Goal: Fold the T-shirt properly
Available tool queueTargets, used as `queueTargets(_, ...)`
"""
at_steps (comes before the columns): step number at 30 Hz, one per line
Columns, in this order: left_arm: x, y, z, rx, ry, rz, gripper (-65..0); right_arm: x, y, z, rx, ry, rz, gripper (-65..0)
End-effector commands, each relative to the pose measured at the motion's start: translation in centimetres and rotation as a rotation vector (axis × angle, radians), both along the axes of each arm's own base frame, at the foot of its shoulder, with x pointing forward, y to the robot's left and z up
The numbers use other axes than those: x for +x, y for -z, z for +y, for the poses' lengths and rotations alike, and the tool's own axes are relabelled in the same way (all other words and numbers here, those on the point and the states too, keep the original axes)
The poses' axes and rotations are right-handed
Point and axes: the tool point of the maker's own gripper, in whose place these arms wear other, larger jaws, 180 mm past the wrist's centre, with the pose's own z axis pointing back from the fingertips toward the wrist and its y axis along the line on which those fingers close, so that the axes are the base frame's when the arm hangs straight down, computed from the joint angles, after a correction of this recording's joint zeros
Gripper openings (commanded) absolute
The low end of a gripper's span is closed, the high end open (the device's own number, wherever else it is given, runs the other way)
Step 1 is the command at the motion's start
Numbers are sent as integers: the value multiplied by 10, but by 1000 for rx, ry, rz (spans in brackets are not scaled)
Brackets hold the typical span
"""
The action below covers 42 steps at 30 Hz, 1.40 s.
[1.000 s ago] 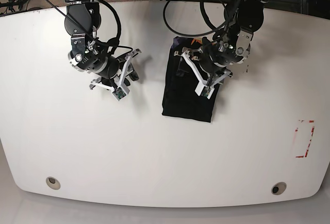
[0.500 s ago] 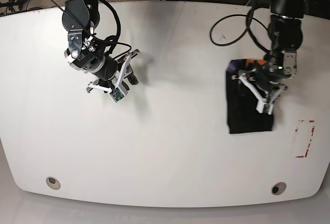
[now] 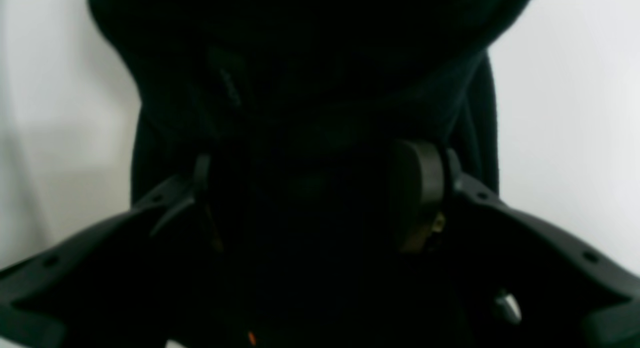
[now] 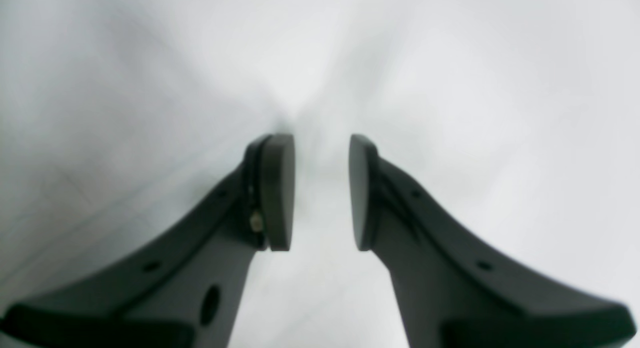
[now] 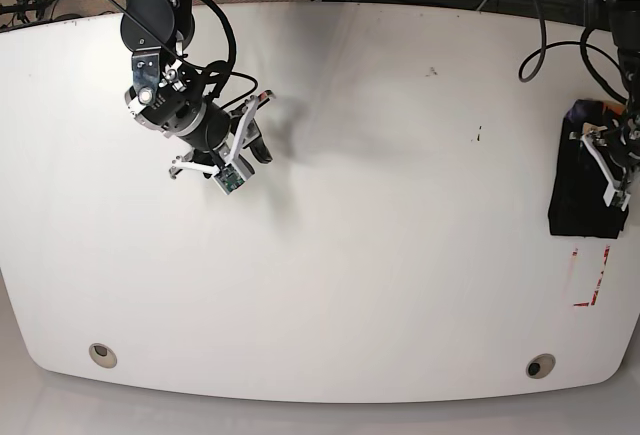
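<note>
Relocation of the folded T-shirt from surface centre to its edge, pinched by left gripper, suggests completion; right gripper stays spread, empty.

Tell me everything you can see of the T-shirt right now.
The T-shirt is folded into a compact black rectangle of soft cloth, held up off the table by the left gripper near the table's right edge in the base view, just above red tape marks. Purple and orange patches show at its top end. The left gripper sits over its right side; in the wrist view dark fabric bunches between the fingers, so it appears clamped. Nothing else touches it.
</note>
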Motion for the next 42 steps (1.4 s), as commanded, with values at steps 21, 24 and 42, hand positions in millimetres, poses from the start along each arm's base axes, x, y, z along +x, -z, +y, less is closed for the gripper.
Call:
queueTargets(21,1,-118,-10,274,132,-119,-258,16,-26,-26,-25,39,-99,-476)
queueTargets(24,16,-128,-35,270,116,-214,-258,21,-32,-33,-32,31,-138,-476)
queueTargets(42,-2,-94,-232,-117,155,-701,-258,9,-36,-107,170,226,-367,-472)
